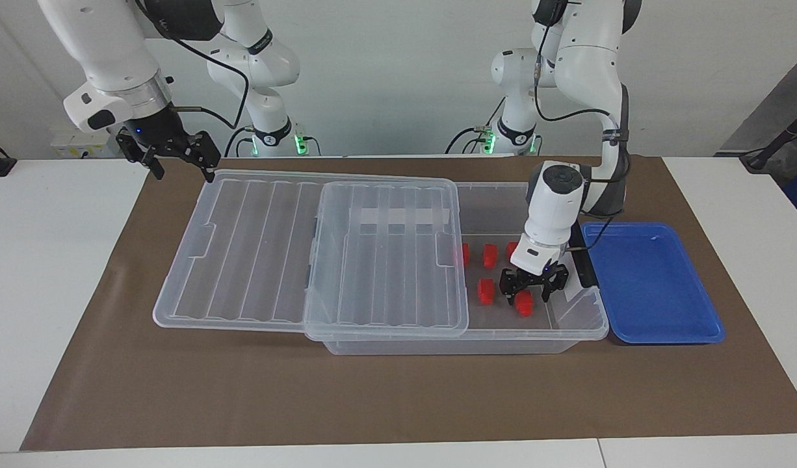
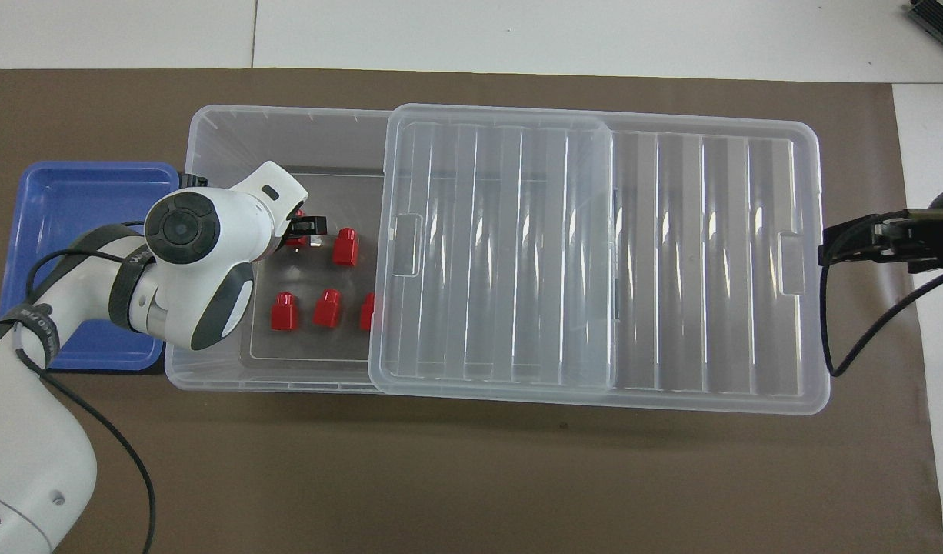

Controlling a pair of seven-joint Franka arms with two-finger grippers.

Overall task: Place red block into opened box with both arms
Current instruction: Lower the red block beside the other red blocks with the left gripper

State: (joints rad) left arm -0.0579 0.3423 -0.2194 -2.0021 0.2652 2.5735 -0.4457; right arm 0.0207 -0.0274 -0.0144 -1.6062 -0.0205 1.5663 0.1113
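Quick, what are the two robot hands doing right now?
Left gripper: open, in the box, over a red block.
Right gripper: open, holding nothing, high up near the middle of the lid's far end.

Bright, even light from above gives both sharp views soft short shadows, with white glare streaks along the ribbed clear lid (image 2: pixel 594 261).

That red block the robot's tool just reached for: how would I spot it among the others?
Find the clear box beside the blue tray. Five red blocks lie on the floor of its uncovered end. The red block is the one directly under the left tool, between its open fingers, in the row farther from the robots.
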